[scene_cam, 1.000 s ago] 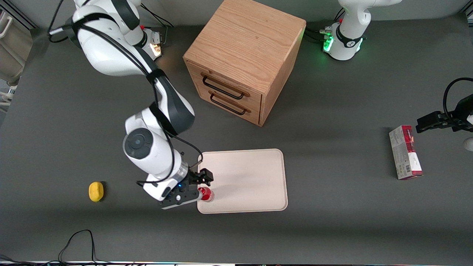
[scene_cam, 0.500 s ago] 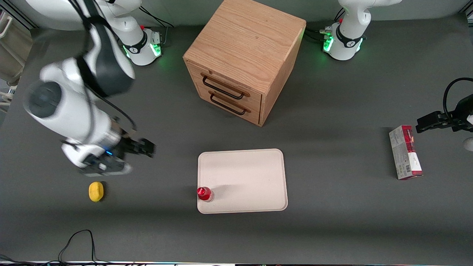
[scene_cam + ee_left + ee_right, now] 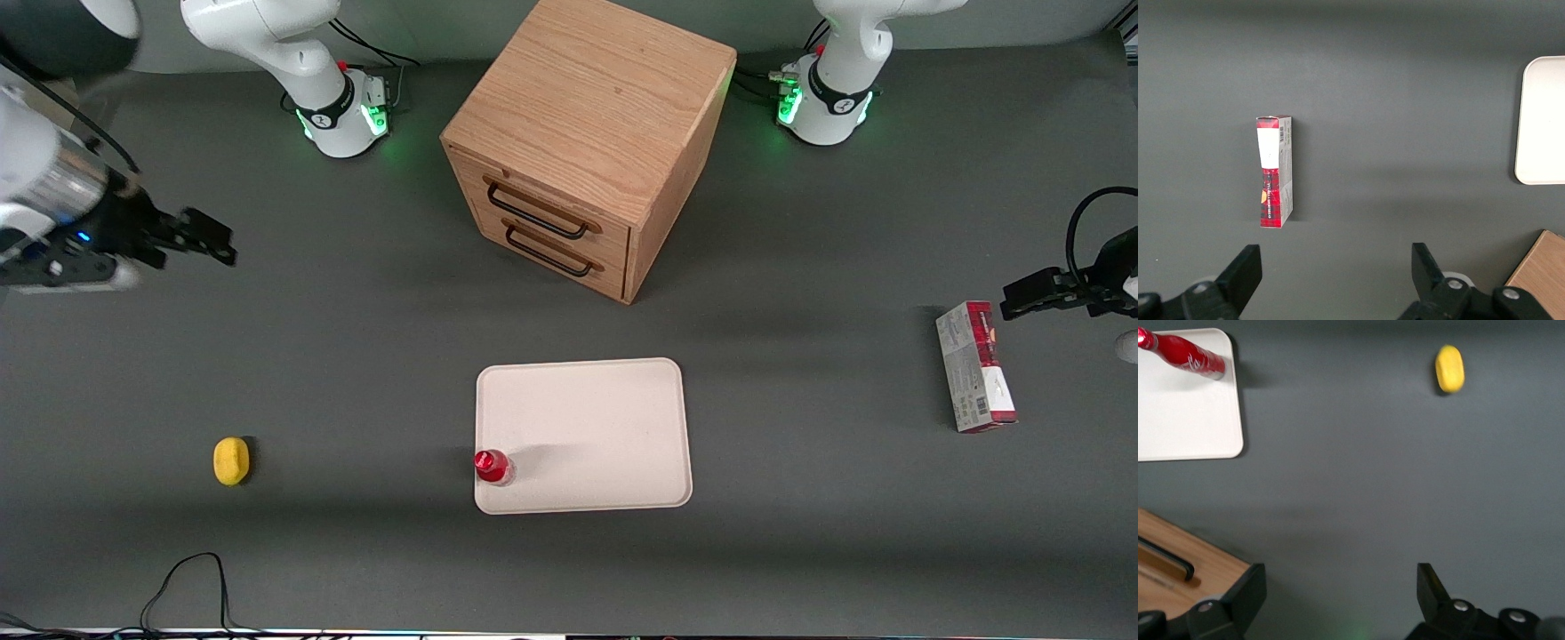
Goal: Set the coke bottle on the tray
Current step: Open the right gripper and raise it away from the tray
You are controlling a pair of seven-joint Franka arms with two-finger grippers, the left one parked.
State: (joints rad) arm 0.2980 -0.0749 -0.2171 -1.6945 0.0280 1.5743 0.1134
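Observation:
The coke bottle (image 3: 492,466) stands upright on the cream tray (image 3: 587,436), at the tray's corner nearest the front camera on the working arm's side; its red body with white script also shows in the right wrist view (image 3: 1188,357), on the tray (image 3: 1185,420). My gripper (image 3: 209,240) is high above the table toward the working arm's end, far from the bottle, open with nothing between its fingers (image 3: 1245,593).
A wooden two-drawer cabinet (image 3: 587,142) stands farther from the front camera than the tray. A yellow lemon-like object (image 3: 231,460) lies toward the working arm's end. A red-and-grey carton (image 3: 975,366) lies toward the parked arm's end.
My gripper let go of the coke bottle on the tray, then rose and swung away toward the working arm's end. The bottle stays upright where it was left.

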